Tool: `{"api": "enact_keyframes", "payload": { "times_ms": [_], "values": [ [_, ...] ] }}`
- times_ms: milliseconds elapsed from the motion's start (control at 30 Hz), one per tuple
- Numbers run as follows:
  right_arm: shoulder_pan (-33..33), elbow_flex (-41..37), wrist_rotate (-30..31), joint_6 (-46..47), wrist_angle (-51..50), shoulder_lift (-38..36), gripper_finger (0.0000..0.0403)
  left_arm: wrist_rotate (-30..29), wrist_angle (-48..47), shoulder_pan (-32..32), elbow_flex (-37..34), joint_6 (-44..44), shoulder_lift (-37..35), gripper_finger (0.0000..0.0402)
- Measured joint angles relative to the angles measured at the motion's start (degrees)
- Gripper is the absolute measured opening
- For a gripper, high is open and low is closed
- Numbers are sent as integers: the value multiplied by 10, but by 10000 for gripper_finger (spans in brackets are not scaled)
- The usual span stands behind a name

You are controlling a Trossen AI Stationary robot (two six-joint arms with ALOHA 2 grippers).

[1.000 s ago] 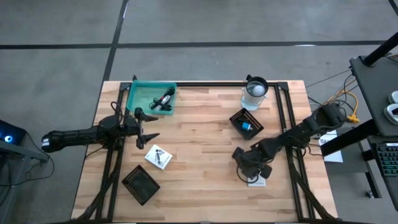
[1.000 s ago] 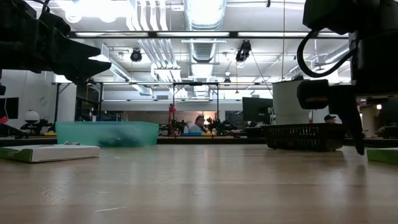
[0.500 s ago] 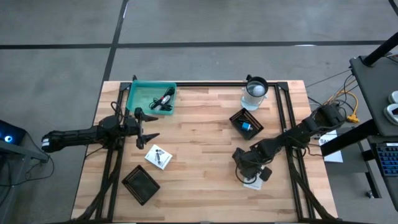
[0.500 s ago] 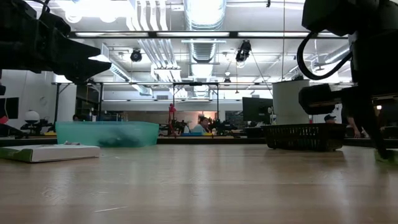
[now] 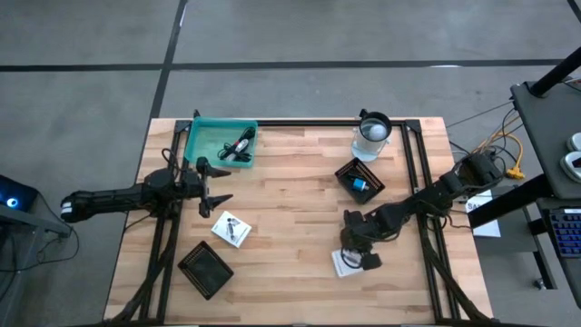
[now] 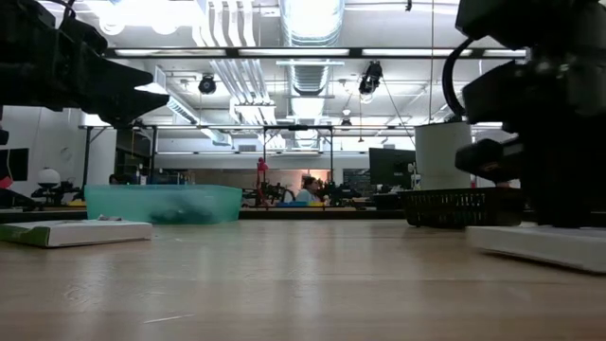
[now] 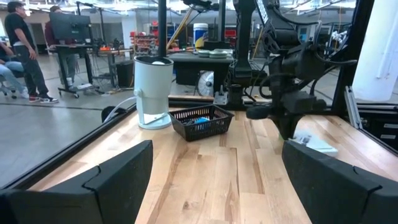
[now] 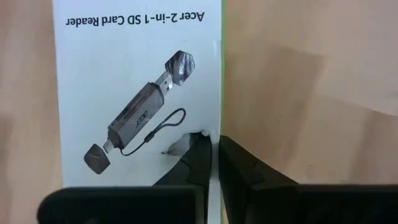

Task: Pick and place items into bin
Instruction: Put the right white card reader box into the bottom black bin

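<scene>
My right gripper (image 5: pixel 354 256) is at the table's near right, shut on a flat white printed packet (image 5: pixel 346 264) marked as an SD card reader (image 8: pixel 137 81). The packet also shows in the low view (image 6: pixel 535 244). My left gripper (image 5: pixel 215 187) hovers open and empty just near of the teal bin (image 5: pixel 222 143), which holds black and red cables. Its fingers frame the left wrist view (image 7: pixel 224 186). A second white packet (image 5: pixel 231 228) lies flat on the wood near the left gripper. My right gripper pinches the packet's green-trimmed long edge (image 8: pixel 217 124) between its two fingers (image 8: pixel 198 158). The fingers come from above, pointing down. The packet lies about flat at table height; I cannot tell whether it is clear of the wood.
A black mesh basket (image 5: pixel 359 180) with a blue thing stands far of the right gripper. A white container with a white ball (image 5: pixel 370 136) is at the far edge. Another black basket (image 5: pixel 205 269) sits near left. Bare wood lies in the table's middle.
My right gripper has gone a little toward the table's left edge. The packet has gone with it, shifting left across the wood and turning slightly. In the low view it has come further into the picture from the right.
</scene>
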Motion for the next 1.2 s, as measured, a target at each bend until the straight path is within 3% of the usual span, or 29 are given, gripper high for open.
{"api": "enact_keyframes", "payload": {
  "times_ms": [300, 567, 833, 967, 1200],
  "values": [
    [-1, -7, 195, 110, 3, 0, 11, 0, 0, 0, 0, 0, 1, 338],
    [1, -8, 212, 76, 91, -16, 11, 0, 0, 0, 0, 0, 2, 338],
    [26, -23, 393, 80, 123, -137, 11, 0, 0, 0, 0, 0, 1, 338],
    [55, -82, 462, 25, 238, -204, 11, 0, 0, 0, 0, 0, 2, 338],
    [60, -236, 452, -162, 598, -255, 11, 0, 0, 0, 0, 0, 1, 338]
  ]
}}
